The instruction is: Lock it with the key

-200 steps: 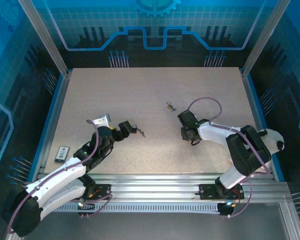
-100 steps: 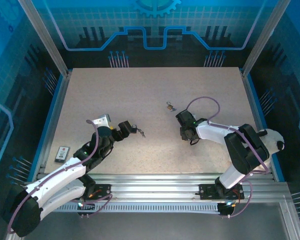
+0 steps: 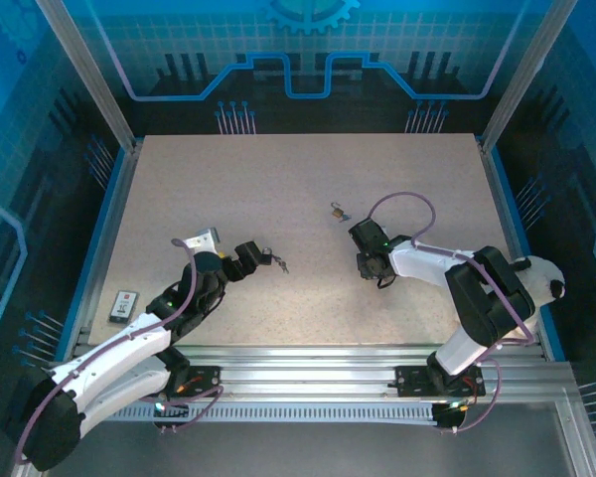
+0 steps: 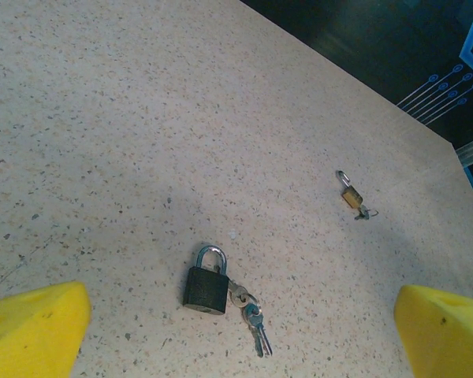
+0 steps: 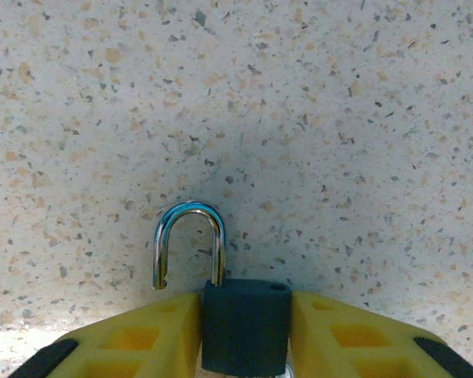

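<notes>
My right gripper (image 5: 244, 340) is shut on the dark body of a padlock (image 5: 244, 327), with the yellow fingers (image 5: 142, 346) pressed against both of its sides. Its silver shackle (image 5: 188, 236) is open, the free end hanging clear of the body. From above, this gripper (image 3: 370, 266) sits low over the table right of centre. My left gripper (image 4: 240, 327) is open above a second black padlock (image 4: 206, 287), which has its shackle closed. This padlock lies flat with a ring of keys (image 4: 254, 319) beside it. The top view shows the left gripper (image 3: 250, 256) next to that padlock (image 3: 268, 260).
A small brass padlock (image 3: 338, 212) with its key lies farther back near the middle, and also shows in the left wrist view as the brass padlock (image 4: 351, 197). A small white box with a red button (image 3: 124, 305) rests at the left edge. A purple cable (image 3: 402, 202) loops above the right arm.
The right gripper has edged slightly left and away from the base, and its jaws have narrowed onto the padlock body. The left arm has not moved.
</notes>
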Robot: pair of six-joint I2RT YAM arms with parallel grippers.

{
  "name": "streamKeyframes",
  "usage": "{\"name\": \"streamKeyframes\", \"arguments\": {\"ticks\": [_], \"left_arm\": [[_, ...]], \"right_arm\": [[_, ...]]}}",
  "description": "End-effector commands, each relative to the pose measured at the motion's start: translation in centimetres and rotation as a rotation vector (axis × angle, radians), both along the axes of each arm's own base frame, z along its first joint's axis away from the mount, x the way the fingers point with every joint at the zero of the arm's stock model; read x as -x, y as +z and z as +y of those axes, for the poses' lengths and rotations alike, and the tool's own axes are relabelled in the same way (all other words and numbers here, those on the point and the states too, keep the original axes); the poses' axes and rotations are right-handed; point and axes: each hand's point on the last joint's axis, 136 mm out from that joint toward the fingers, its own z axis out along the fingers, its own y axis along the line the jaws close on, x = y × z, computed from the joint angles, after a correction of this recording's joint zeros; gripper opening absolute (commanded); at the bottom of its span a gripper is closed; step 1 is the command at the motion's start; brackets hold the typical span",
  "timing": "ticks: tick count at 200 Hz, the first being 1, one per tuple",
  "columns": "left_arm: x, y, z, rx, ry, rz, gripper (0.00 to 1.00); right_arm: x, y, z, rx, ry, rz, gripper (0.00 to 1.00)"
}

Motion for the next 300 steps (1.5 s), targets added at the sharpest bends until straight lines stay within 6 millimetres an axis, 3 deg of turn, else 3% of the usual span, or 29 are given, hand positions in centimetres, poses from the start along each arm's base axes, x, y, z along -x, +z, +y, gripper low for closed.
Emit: {"name": "streamKeyframes", "arguments": {"ticks": [1, 50, 129, 228, 300], "left_arm": [[0.1, -0.4, 0.3, -0.02, 0.014, 0.003, 0.99], [0.0, -0.5, 0.4, -0.023, 0.017, 0.004, 0.99], [0.0, -0.5, 0.4, -0.027, 0.02, 0.004, 0.99], [0.0, -0.5, 0.5, -0.031, 0.022, 0.002, 0.99], [0.0, -0.5, 0.6, -0.035, 0.026, 0.002, 0.99]], "right_arm": [[0.0, -0.2, 1.0, -0.027, 0.032, -0.013, 0.34], [0.4, 0.1, 0.8, -0.002, 0.033, -0.009, 0.41], [0.8, -0.5, 0.3, 0.029, 0.01, 0.028, 0.32], [0.8, -0.1, 1.7, -0.049, 0.053, 0.016, 0.28], [1.0, -0.2, 1.7, -0.05, 0.052, 0.038, 0.38]]}}
